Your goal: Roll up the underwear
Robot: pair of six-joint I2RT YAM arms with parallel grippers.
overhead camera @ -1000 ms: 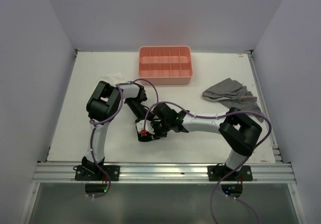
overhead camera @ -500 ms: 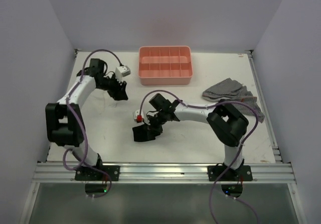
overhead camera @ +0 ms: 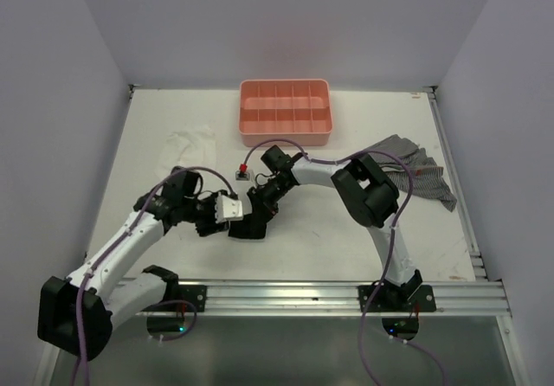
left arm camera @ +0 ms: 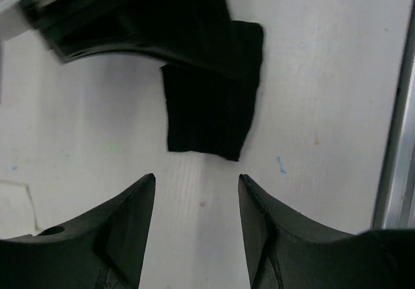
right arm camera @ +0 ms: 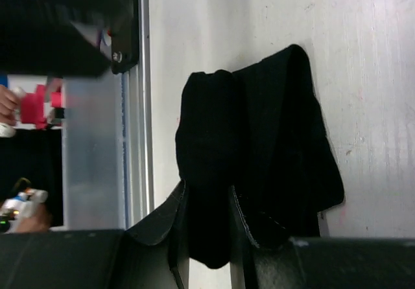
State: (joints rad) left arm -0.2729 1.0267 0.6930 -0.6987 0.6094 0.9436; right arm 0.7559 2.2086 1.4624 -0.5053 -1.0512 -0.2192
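Observation:
The black underwear (overhead camera: 250,228) lies bunched on the white table near its front middle. In the right wrist view the underwear (right arm camera: 259,127) is partly rolled, and my right gripper (right arm camera: 207,195) is shut on the thick rolled edge. From above, the right gripper (overhead camera: 260,202) reaches down onto the garment's far side. My left gripper (overhead camera: 234,219) sits just left of the garment, low over the table. The left wrist view has the left gripper (left arm camera: 196,177) open over bare table, a short way from the underwear (left arm camera: 207,117), with the right gripper's body over its far part.
A pink tray (overhead camera: 286,129) with compartments stands at the back centre. A grey checked cloth (overhead camera: 417,166) lies at the right, partly behind the right arm. A thin white cloth (overhead camera: 192,138) lies at the back left. A metal rail (overhead camera: 286,297) runs along the front edge.
My left arm swung from the back left to above the table beside the underwear, jaws wider. My right gripper and the garment shifted slightly.

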